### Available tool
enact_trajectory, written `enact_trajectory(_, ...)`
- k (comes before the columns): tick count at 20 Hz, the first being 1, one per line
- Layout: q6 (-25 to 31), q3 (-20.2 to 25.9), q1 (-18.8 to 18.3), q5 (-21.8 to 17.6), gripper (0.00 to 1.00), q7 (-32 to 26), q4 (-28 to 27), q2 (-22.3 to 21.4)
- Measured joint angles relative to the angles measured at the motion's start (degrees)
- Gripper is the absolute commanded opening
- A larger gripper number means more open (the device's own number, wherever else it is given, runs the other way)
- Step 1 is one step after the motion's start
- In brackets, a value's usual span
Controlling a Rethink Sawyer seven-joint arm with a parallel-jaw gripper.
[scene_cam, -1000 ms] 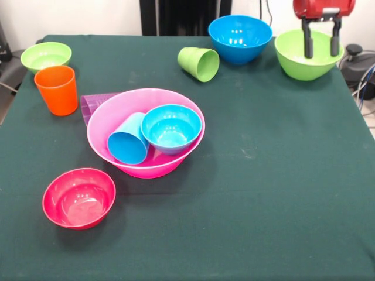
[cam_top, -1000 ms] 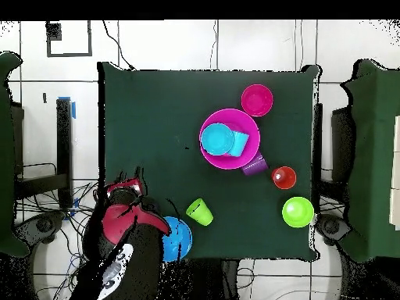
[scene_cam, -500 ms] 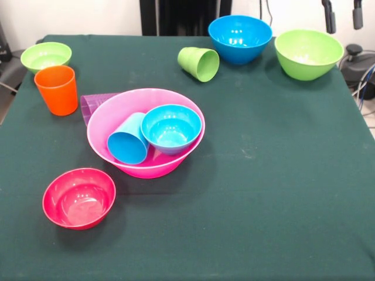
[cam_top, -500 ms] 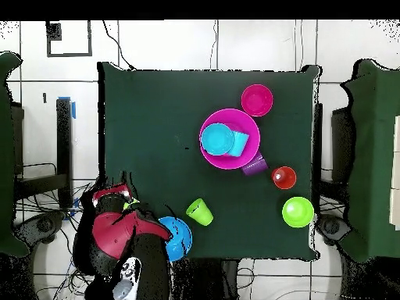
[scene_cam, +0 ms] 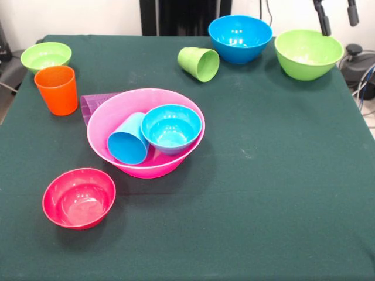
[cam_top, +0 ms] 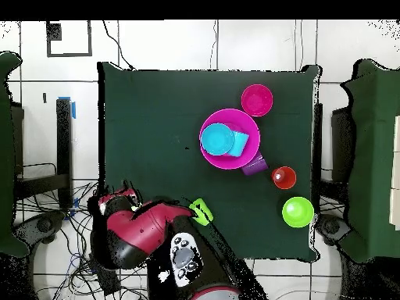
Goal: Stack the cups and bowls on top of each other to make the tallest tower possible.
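The large pink bowl (scene_cam: pixel 149 170) (cam_top: pixel 226 162) holds a light blue cup (scene_cam: pixel 128 140) (cam_top: pixel 239 143) lying on its side and a small light blue bowl (scene_cam: pixel 171 127) (cam_top: pixel 217 139). A purple cup (scene_cam: pixel 91 105) (cam_top: pixel 254 165) lies against its rim. An orange cup (scene_cam: pixel 57 89) (cam_top: pixel 283 177) stands upright, and a green cup (scene_cam: pixel 199 63) (cam_top: pixel 201 211) lies tipped over. Apart from these sit a red bowl (scene_cam: pixel 78 197) (cam_top: pixel 257 100), a small green bowl (scene_cam: pixel 45 56) (cam_top: pixel 298 212), a blue bowl (scene_cam: pixel 240 38) and a medium green bowl (scene_cam: pixel 309 52). My gripper (scene_cam: pixel 336 13) hangs open and empty, high above the medium green bowl.
In the overhead view the red arm (cam_top: pixel 133 230) covers the table corner where the blue and medium green bowls stand. A black stand (scene_cam: pixel 181 16) rises behind the table's far edge. Cables and a black object (scene_cam: pixel 358 64) lie off the table's right side.
The gripper has lifted from just over the medium green bowl to the picture's top edge, still empty. In the overhead view the arm has swung over the blue bowl. The cups and bowls have not moved.
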Motion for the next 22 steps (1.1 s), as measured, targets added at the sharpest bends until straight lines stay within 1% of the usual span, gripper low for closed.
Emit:
enact_trajectory(4,2.21,2.07,-0.64,2.84,1.00,0.00,3.09,-1.15)
enact_trajectory(8,4.35,2.49,2.46,5.52,1.00,0.00,6.31,-4.27)
enact_trajectory(11,5.42,2.43,4.89,6.40,1.00,0.00,7.34,-6.00)
enact_trajectory(13,6.59,1.52,8.61,6.95,1.00,0.00,7.80,-7.85)
enact_trajectory(14,6.80,1.10,9.60,6.98,1.00,0.00,7.80,-8.21)
enact_trajectory(16,7.52,-1.03,13.30,6.93,1.00,0.00,7.62,-9.14)
enact_trajectory(17,7.80,-1.80,14.46,6.97,1.00,0.00,7.51,-9.33)
enact_trajectory(18,8.81,-4.74,18.30,6.91,1.00,0.00,6.93,-9.64)
enact_trajectory(19,9.09,-5.68,19.39,6.87,1.00,0.00,6.71,-9.61)
enact_trajectory(22,9.60,-10.52,24.01,6.61,1.00,0.00,5.14,-8.65)
